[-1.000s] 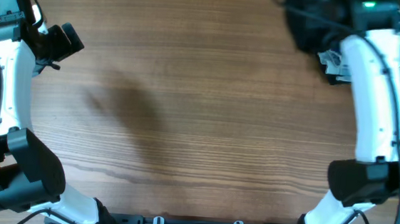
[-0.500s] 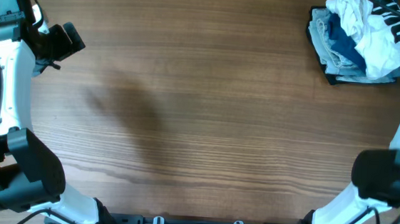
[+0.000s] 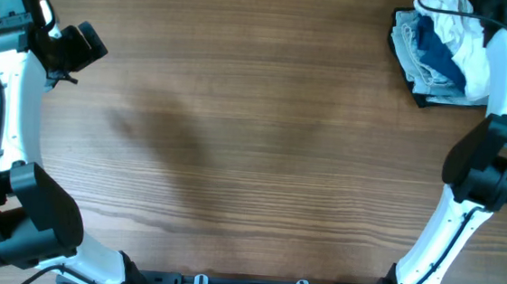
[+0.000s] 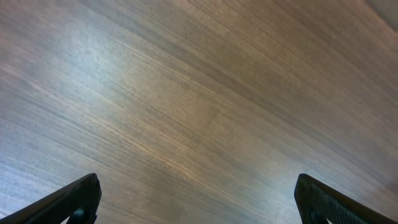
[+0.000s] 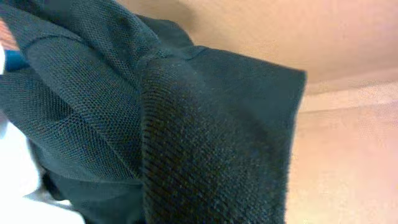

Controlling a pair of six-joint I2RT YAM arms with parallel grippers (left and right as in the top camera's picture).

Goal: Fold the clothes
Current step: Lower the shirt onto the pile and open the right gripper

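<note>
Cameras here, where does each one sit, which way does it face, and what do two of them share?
Overhead: fixed above, facing straight down on the wooden table; left arm and right arm show, clothes heap at the far right corner.
Left wrist: on the left arm, facing down at bare wood; its open fingers show in the bottom corners.
Right wrist: on the right arm, close against dark knit fabric; no fingers show.
Shared: overhead and left wrist both see the table.
</note>
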